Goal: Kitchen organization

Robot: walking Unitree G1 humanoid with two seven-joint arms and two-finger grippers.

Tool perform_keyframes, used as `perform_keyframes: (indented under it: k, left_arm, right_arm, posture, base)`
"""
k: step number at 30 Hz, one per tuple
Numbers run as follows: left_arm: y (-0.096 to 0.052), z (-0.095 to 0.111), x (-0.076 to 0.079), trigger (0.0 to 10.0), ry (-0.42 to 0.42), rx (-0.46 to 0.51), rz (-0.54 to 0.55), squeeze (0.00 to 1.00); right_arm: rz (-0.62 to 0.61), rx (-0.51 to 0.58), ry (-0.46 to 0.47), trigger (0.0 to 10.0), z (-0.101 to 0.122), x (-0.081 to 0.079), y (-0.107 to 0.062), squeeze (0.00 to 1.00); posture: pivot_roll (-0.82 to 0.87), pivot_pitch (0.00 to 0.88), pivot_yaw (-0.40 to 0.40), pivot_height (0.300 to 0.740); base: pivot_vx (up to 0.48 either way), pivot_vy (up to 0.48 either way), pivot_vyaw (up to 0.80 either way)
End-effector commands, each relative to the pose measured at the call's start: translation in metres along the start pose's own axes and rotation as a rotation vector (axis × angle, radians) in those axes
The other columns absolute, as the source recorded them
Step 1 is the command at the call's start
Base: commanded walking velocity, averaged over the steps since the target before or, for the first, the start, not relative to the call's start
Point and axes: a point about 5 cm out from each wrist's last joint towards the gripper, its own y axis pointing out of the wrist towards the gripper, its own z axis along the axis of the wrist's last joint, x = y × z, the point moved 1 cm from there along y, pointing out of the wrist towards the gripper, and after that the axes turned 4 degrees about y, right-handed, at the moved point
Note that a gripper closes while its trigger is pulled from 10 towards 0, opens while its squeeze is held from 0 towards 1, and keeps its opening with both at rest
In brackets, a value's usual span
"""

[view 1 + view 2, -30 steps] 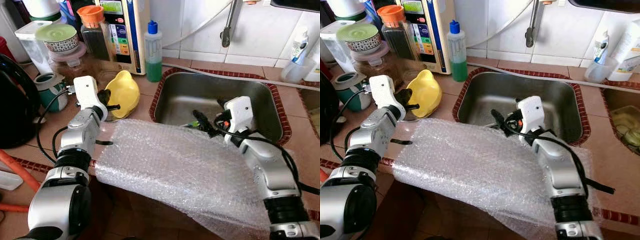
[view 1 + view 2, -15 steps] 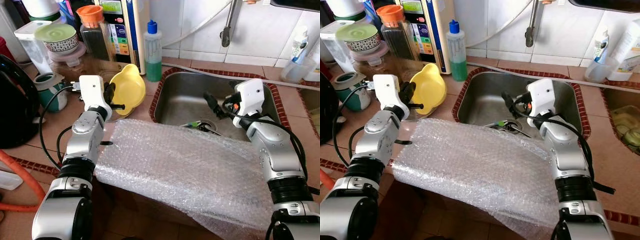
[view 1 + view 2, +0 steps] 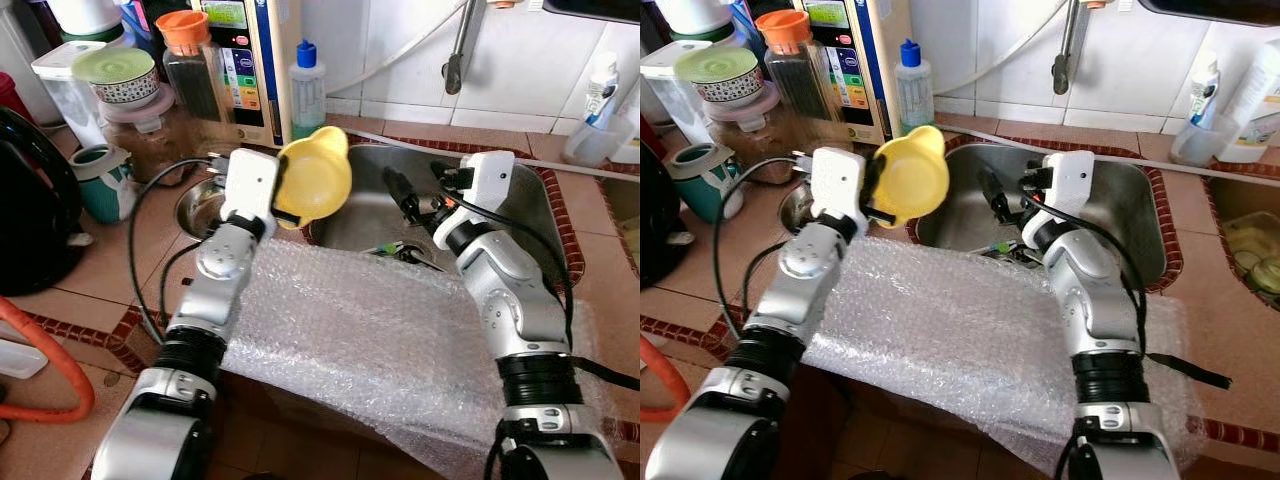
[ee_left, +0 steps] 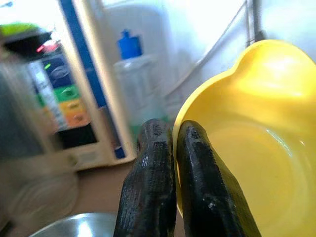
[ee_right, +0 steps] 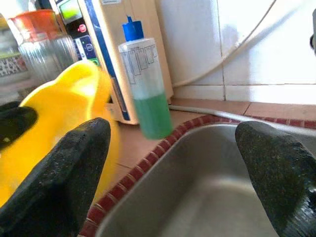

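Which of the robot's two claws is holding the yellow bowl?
The left gripper: its fingers are pinched on the yellow bowl's rim, lifted by the sink. The right gripper is open, holding nothing.

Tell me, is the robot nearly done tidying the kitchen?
Not nearly. Done: the left pincer has the yellow bowl lifted. In hand: it hangs at the sink edge, the open right pincer beside it. Left: setting it down; bubble wrap covers the counter.

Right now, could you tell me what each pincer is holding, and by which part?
The left pincer grips the yellow bowl by its rim. The right pincer is open over the sink, holding nothing.
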Motion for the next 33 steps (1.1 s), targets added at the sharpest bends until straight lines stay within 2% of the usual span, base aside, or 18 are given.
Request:
perform_keyframes:
  k: [1, 2, 7, 10, 11, 12, 14, 17, 19, 23, 29, 30, 31, 32, 33]
  left_arm:
    - [0.001, 0.007, 0.004, 0.0, 0.009, 0.031, 0.000, 0.00]
    - [0.001, 0.006, 0.011, 0.0, -0.012, 0.021, -0.012, 0.00]
    - [-0.001, 0.007, 0.023, 0.0, -0.030, 0.028, -0.042, 0.00]
    - [-0.003, 0.010, 0.034, 2.1, -0.053, 0.042, -0.084, 0.00]
    - [-0.004, 0.010, 0.035, 2.1, -0.055, 0.043, -0.088, 0.00]
    - [-0.004, 0.011, 0.036, 3.0, -0.063, 0.046, -0.089, 0.00]
    - [-0.005, 0.013, 0.038, 1.8, -0.075, 0.052, -0.087, 0.00]
    - [-0.007, 0.016, 0.036, 2.3, -0.083, 0.069, -0.066, 0.00]
    - [-0.007, 0.017, 0.032, 1.8, -0.081, 0.074, -0.057, 0.00]
    - [-0.007, 0.017, 0.027, 2.0, -0.077, 0.073, -0.045, 0.00]
    - [-0.007, 0.020, 0.028, 1.9, -0.103, 0.083, -0.054, 0.00]
    - [-0.007, 0.021, 0.029, 2.0, -0.107, 0.085, -0.056, 0.00]
    - [-0.008, 0.022, 0.033, 2.7, -0.145, 0.088, -0.090, 0.00]
    - [-0.009, 0.023, 0.035, 4.7, -0.164, 0.095, -0.103, 0.00]
    - [-0.009, 0.024, 0.036, 4.7, -0.176, 0.099, -0.111, 0.00]
  right_arm:
    - [-0.001, 0.015, 0.024, 10.0, 0.003, -0.003, 0.000, 0.00]
    - [0.004, 0.014, 0.043, 10.0, 0.001, -0.008, 0.001, 0.00]
    - [0.016, 0.006, 0.056, 10.0, -0.002, -0.017, 0.003, 0.00]
    - [0.009, -0.041, 0.003, 10.0, -0.011, -0.023, 0.004, 0.00]
    - [0.007, -0.047, -0.004, 10.0, -0.012, -0.023, 0.004, 0.00]
    - [0.004, -0.056, -0.007, 10.0, -0.014, -0.023, 0.004, 0.00]
    - [-0.017, -0.069, -0.026, 10.0, -0.017, -0.023, 0.005, 0.00]
    - [-0.079, -0.053, -0.078, 10.0, -0.016, -0.018, 0.007, 0.00]
    - [-0.122, -0.037, -0.093, 10.0, -0.013, -0.013, 0.008, 0.00]
    - [-0.179, -0.002, -0.114, 10.0, -0.008, -0.004, 0.008, 0.00]
    - [-0.217, -0.019, -0.108, 10.0, -0.011, 0.004, 0.008, 0.00]
    - [-0.220, -0.027, -0.097, 10.0, -0.013, 0.005, 0.009, 0.00]
    - [-0.236, -0.044, -0.102, 10.0, -0.016, 0.008, 0.009, 0.00]
    - [-0.227, -0.053, -0.121, 5.2, -0.018, 0.008, 0.009, 0.00]
    - [-0.219, -0.058, -0.136, 5.2, -0.019, 0.007, 0.009, 0.00]
  posture:
    - [0.07, 0.028, 0.096, 0.740]
    - [0.07, 0.028, 0.098, 0.740]
    - [0.06, 0.028, 0.103, 0.740]
    - [0.07, 0.030, 0.098, 0.740]
    - [0.07, 0.030, 0.098, 0.740]
    - [0.07, 0.030, 0.097, 0.740]
    - [0.07, 0.032, 0.096, 0.740]
    - [0.08, 0.031, 0.095, 0.740]
    - [0.08, 0.029, 0.098, 0.740]
    - [0.09, 0.028, 0.099, 0.740]
    - [0.09, 0.026, 0.097, 0.740]
    - [0.09, 0.026, 0.097, 0.740]
    - [0.09, 0.026, 0.097, 0.740]
    - [0.09, 0.026, 0.097, 0.740]
    - [0.09, 0.026, 0.097, 0.740]
  base:
    - [0.000, 0.000, 0.00]
    - [0.000, 0.000, 0.00]
    - [0.000, 0.000, 0.00]
    - [0.000, 0.000, 0.00]
    - [0.000, 0.000, 0.00]
    - [0.000, 0.000, 0.00]
    - [0.000, 0.000, 0.00]
    - [0.000, 0.000, 0.00]
    - [0.000, 0.000, 0.00]
    - [0.000, 0.000, 0.00]
    - [0.000, 0.000, 0.00]
    - [0.000, 0.000, 0.00]
    - [0.000, 0.000, 0.00]
    - [0.000, 0.000, 0.00]
    - [0.000, 0.000, 0.00]
